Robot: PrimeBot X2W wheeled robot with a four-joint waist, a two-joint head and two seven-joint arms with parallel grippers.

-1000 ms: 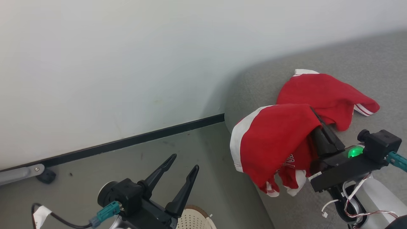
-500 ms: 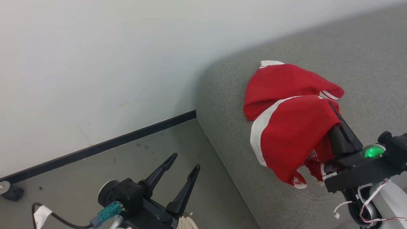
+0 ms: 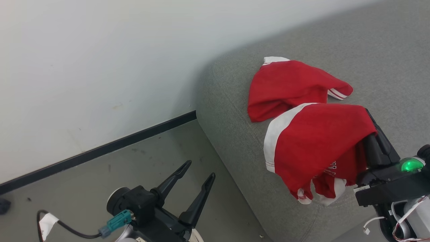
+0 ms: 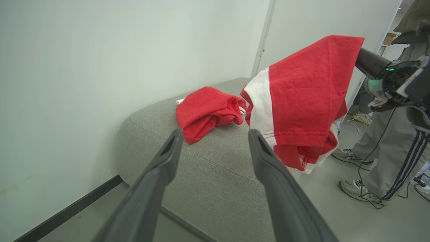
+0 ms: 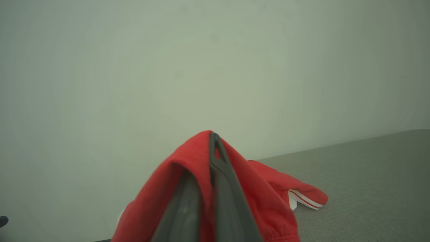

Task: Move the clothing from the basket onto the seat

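My right gripper [image 3: 371, 121] is shut on a red garment with white trim [image 3: 315, 141], which drapes over its fingers and hangs just above the grey seat [image 3: 235, 134] near the front edge. The right wrist view shows the fingertips [image 5: 211, 137] pressed together through the red fabric [image 5: 161, 201]. A second piece of red clothing [image 3: 289, 87] lies crumpled on the seat beyond it. My left gripper [image 3: 200, 169] stands open over the floor, left of the seat, with nothing between its fingers. The basket is hidden below my left arm.
A white wall with a black skirting strip [image 3: 100, 151] runs behind the seat's rounded corner. In the left wrist view a person's striped trouser legs and shoes [image 4: 386, 161] stand on the floor beyond the seat, with cables nearby.
The head view has swung right. My right gripper has carried the hanging garment from past the seat's corner to over the cushion, farther to the right. The left gripper stays open.
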